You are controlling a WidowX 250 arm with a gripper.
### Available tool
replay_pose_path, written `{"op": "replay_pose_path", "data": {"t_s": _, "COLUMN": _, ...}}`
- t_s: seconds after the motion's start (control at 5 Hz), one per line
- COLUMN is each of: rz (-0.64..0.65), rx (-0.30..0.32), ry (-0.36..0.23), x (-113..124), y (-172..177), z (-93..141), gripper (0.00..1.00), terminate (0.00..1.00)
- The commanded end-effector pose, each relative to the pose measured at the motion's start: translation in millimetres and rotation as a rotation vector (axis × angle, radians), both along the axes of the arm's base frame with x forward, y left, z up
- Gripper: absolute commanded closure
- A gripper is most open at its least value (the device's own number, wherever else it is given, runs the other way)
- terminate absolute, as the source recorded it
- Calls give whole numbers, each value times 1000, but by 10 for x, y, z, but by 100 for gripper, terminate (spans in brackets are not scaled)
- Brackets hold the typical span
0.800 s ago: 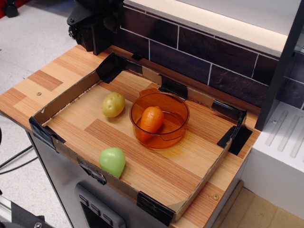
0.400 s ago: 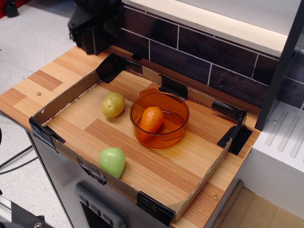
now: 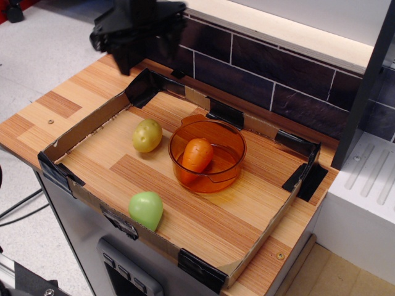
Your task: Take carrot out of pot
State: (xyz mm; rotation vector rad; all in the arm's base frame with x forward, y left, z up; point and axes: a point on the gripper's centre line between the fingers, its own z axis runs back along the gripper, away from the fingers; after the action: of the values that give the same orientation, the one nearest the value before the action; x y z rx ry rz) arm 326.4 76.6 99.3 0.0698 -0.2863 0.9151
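Observation:
The orange toy carrot (image 3: 197, 155) lies inside the round translucent orange pot (image 3: 231, 166), which stands near the middle of the cardboard-walled tray. The black gripper (image 3: 133, 37) hangs at the top left, above the tray's far left corner, well away from the pot. It is blurred and its jaws cannot be made out.
A yellow potato (image 3: 147, 135) lies just left of the pot. A light-green rounded toy (image 3: 146, 209) lies by the tray's front wall. The low cardboard tray wall (image 3: 86, 127) has black tape at the corners. A dark tiled wall (image 3: 265, 77) runs behind; a white unit (image 3: 364, 197) stands at right.
The gripper has shifted to the right along the top edge, toward the tray. The carrot, pot and other toys have not moved.

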Motion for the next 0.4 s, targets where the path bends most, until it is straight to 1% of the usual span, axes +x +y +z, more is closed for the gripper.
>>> {"op": "replay_pose_path", "data": {"t_s": 0.0, "rz": -448, "rx": 10, "ry": 84, "x": -147, "y": -489, "z": 270, "gripper": 0, "terminate": 0}}
{"op": "replay_pose_path", "data": {"t_s": 0.2, "rz": -674, "rx": -27, "ry": 196, "x": -232, "y": -649, "z": 235, "gripper": 0, "terminate": 0}}
